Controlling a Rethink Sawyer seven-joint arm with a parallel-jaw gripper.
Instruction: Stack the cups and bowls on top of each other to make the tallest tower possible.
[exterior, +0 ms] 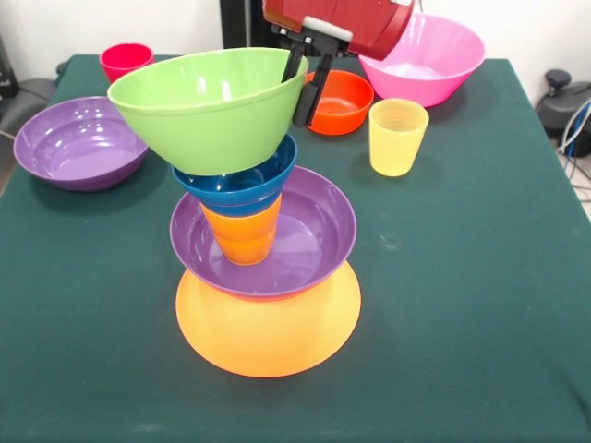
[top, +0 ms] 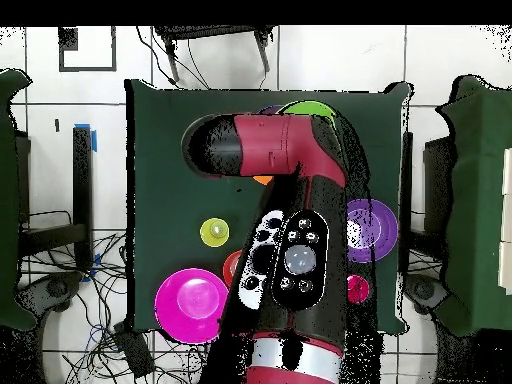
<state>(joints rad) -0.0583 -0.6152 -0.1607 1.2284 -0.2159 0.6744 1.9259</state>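
The tower stands mid-table in the front view: an upturned yellow-orange bowl [exterior: 268, 332] at the base, then a purple bowl [exterior: 309, 235], an orange cup [exterior: 243, 233], a blue bowl [exterior: 242, 183] and a green bowl [exterior: 203, 106] on top, tilted. My gripper [exterior: 301, 90] comes down from the red arm and is shut on the green bowl's right rim, one finger inside and one finger [exterior: 310, 92] outside. In the overhead view the arm [top: 290, 250] hides most of the tower; only parts of the green and purple bowls and a bit of orange show.
A second purple bowl [exterior: 78, 143] [top: 372, 225] and the red-pink cup [exterior: 126, 60] [top: 358, 289] stand at the left. The orange-red bowl [exterior: 340, 101], yellow cup [exterior: 397, 137] [top: 214, 232] and pink bowl [exterior: 427, 57] [top: 190, 300] stand behind and to the right of the tower.
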